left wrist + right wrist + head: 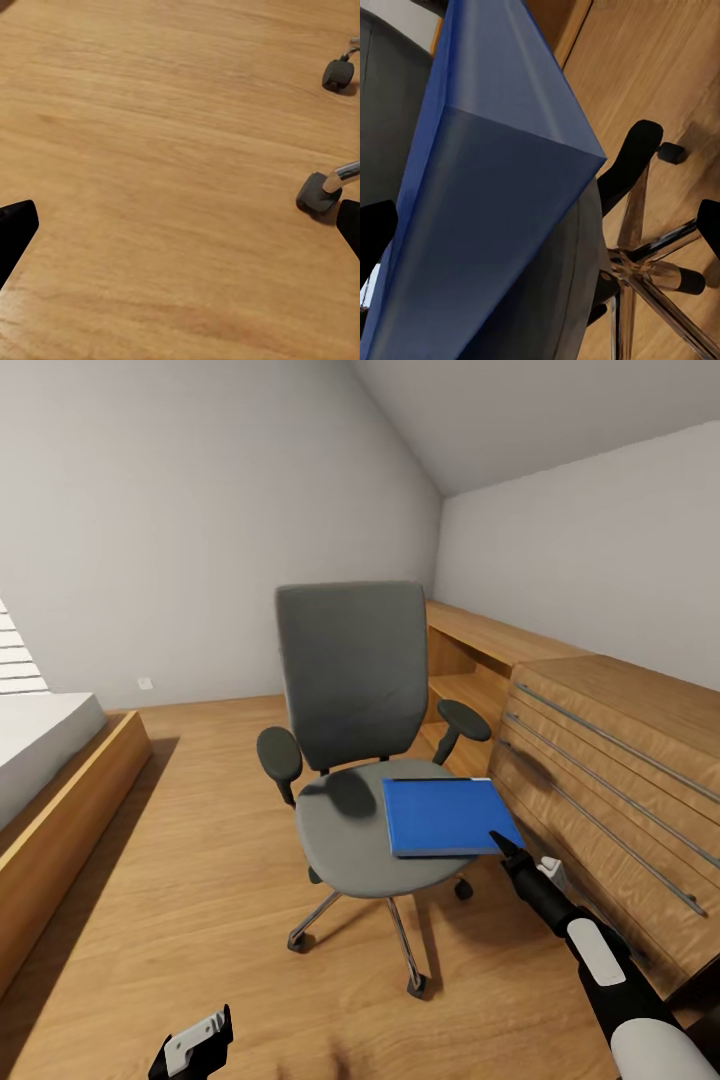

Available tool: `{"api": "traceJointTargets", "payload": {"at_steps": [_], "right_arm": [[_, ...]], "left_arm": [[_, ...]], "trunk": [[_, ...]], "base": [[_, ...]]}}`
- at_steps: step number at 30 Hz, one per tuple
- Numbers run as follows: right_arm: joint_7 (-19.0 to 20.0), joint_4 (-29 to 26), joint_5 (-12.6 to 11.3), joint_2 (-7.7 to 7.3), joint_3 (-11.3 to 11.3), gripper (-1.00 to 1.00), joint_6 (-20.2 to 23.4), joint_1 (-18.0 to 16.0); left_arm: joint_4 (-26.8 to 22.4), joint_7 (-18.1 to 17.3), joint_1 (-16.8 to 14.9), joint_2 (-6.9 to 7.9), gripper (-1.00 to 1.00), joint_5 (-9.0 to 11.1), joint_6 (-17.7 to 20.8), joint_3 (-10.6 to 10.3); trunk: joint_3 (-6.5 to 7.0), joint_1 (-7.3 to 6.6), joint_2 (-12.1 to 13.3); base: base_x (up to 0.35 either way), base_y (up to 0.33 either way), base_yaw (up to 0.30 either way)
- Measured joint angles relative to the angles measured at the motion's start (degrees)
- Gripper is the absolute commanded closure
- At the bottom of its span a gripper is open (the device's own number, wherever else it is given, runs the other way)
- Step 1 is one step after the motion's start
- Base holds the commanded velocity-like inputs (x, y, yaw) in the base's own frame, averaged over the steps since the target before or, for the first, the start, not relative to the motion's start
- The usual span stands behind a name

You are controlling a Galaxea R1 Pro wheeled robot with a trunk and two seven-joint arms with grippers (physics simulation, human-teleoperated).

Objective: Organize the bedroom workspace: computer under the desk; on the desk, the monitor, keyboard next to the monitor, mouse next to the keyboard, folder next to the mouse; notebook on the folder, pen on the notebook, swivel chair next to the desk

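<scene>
A grey swivel chair (350,690) stands mid-room on the wooden floor. On the right part of its seat lies the blue folder (445,815), flat. My right gripper (505,847) reaches to the folder's near right corner; in the right wrist view the folder (487,202) sits close between the spread fingertips (376,232), so the gripper (540,232) is open around that corner. My left gripper (195,1045) hangs low over the floor, open (180,229) and holding nothing. Monitor, keyboard, mouse, notebook and pen are out of view.
A wooden chest of drawers (620,780) stands right beside the chair, with a low wooden shelf (480,650) behind it. A bed on a wooden frame (60,790) lies to the left. Chair casters (319,193) rest on the floor near my left gripper.
</scene>
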Motion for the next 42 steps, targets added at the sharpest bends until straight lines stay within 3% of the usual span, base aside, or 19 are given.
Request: {"api": "traceJointTargets", "payload": {"at_steps": [42], "right_arm": [[1.5, -2.5, -0.1, -0.09, 0.3, -1.00, 0.4, 0.0]], "left_arm": [[0.1, -0.1, 0.0, 0.00, -1.00, 0.0, 0.1, -0.1]], "trunk": [[0.00, 0.00, 0.0]], "base": [[0.000, 0.000, 0.000]]}}
